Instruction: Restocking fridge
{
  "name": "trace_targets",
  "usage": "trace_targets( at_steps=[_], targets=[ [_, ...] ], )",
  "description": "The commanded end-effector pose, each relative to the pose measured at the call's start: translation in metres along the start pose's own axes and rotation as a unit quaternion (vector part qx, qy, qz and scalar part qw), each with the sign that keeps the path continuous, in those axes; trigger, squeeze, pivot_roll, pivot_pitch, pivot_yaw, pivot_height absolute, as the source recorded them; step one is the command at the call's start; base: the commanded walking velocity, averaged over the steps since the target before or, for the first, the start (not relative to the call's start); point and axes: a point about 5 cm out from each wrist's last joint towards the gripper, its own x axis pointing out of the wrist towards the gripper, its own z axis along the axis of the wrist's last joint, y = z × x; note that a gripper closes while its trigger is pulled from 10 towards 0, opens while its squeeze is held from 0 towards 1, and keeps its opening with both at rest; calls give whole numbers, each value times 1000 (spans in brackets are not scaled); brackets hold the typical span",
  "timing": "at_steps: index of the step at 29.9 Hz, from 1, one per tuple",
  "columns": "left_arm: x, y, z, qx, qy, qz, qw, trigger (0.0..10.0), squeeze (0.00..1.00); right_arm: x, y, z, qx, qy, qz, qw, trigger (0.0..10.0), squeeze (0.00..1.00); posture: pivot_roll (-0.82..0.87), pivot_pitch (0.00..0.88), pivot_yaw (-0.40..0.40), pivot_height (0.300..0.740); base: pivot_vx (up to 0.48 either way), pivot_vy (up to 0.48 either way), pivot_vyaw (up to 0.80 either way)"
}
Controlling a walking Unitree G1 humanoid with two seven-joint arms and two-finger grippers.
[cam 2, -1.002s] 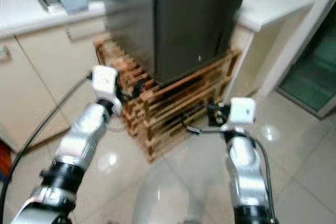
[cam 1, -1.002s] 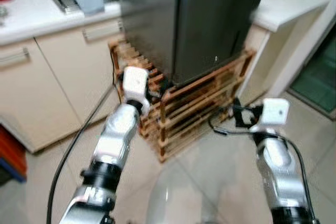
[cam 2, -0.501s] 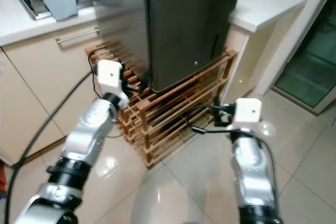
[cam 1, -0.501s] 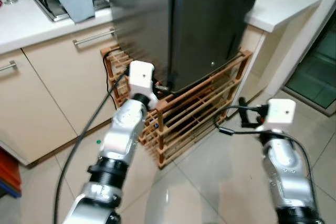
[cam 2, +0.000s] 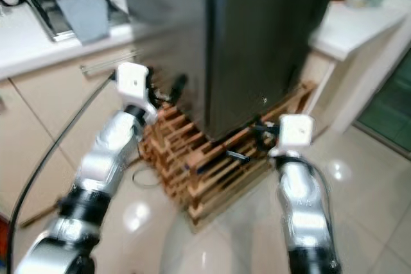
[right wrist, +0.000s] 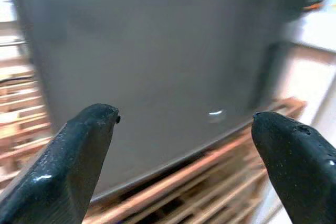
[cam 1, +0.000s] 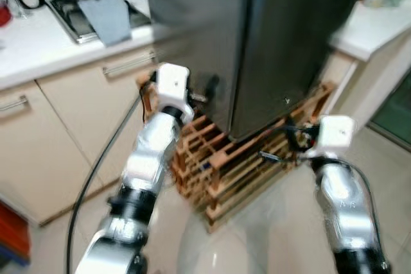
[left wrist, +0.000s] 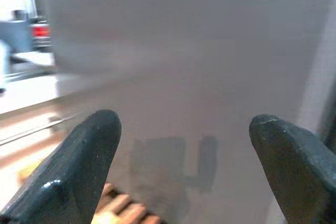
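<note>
Dark steel fridge on wooden rack, both hands spread

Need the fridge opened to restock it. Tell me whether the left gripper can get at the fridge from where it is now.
Probably yes. The left gripper is open and points straight at the fridge side, close by, with nothing between them. No handle is visible, though.

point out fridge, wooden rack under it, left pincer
fridge [cam 1: 282, 36], left eye view, on its dark front face.
wooden rack [cam 1: 221, 174], left eye view, on a front slat.
left pincer [left wrist: 184, 145], left wrist view, midway between its two spread black fingertips.
</note>
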Motion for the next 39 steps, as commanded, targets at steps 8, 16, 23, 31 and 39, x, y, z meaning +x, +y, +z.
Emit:
trace_targets(
  at_steps=[8, 16, 23, 31, 39],
  targets=[
    [14, -10, 23, -6, -3, -39, 999, 10000, 0, -3, -11, 3, -3, -12, -14, 1000, 10000, 0, -205, 0, 21, 740, 0, 0, -188],
    [20, -42, 25, -46, 25, -147, 988, 10000, 0, -5, -14, 10, -17, -19, -15, 1000, 10000, 0, -218, 0, 15, 740, 0, 0, 0],
    [20, -66, 19, 1, 3, -188, 982, 10000, 0, -4, -19, 9, -26, -9, -25, 999, 10000, 0, -230, 0, 12, 740, 0, 0, -454],
    [35, -51, 24, 34, -6, -105, 994, 10000, 0, -6, -17, 11, -23, -17, -20, 999, 10000, 0, -235, 0, 10, 740, 0, 0, -198],
    [41, -38, 36, 38, -27, -56, 997, 10000, 0, -8, -17, 10, -23, -15, -17, 999, 10000, 0, -244, 0, 14, 740, 0, 0, 0]
  ],
)
